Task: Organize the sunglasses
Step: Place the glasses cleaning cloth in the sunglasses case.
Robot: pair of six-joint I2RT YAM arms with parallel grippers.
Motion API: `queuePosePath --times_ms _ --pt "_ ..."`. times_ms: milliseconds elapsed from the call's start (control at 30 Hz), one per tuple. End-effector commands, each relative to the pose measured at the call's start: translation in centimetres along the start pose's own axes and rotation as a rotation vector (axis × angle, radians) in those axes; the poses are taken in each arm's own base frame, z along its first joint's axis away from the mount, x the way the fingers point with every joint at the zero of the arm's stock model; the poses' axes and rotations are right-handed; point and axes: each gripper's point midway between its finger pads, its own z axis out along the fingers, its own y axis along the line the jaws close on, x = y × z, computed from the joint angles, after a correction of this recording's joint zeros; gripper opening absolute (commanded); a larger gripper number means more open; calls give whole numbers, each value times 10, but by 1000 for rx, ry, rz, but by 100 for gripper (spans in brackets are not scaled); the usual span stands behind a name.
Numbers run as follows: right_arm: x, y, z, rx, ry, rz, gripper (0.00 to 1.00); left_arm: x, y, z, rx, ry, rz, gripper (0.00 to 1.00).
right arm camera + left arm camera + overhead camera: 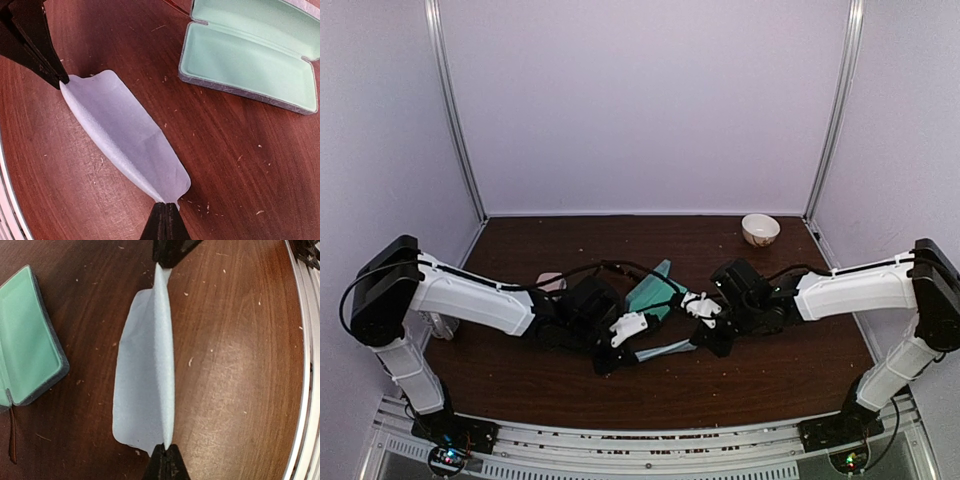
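Observation:
A light-blue cloth (142, 375) hangs folded and stretched between my two grippers, low over the brown table. My left gripper (166, 447) is shut on one end of the cloth (125, 135). My right gripper (166, 205) is shut on the other end. In the top view the cloth (665, 350) spans from the left gripper (605, 362) to the right gripper (705, 345). Of the sunglasses only a thin reddish-brown arm (12, 435) shows, beside the open case; the rest is out of view.
An open grey case with mint-green lining (250, 55) lies on the table just beyond the cloth, also seen in the top view (650, 292). A pink case (550, 282) peeks out behind the left arm. A small bowl (760, 229) stands at the back right. The metal rail (300, 340) runs along the near table edge.

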Motion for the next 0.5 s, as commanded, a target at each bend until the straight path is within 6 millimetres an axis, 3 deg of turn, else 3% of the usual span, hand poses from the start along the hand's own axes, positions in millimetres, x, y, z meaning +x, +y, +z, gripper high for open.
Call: queuePosePath --times_ms 0,467 --pt "-14 -15 -9 41 -32 37 0 -26 4 0 43 -49 -36 0" --pt "-19 -63 -21 150 -17 109 0 -76 7 15 140 -97 -107 0"
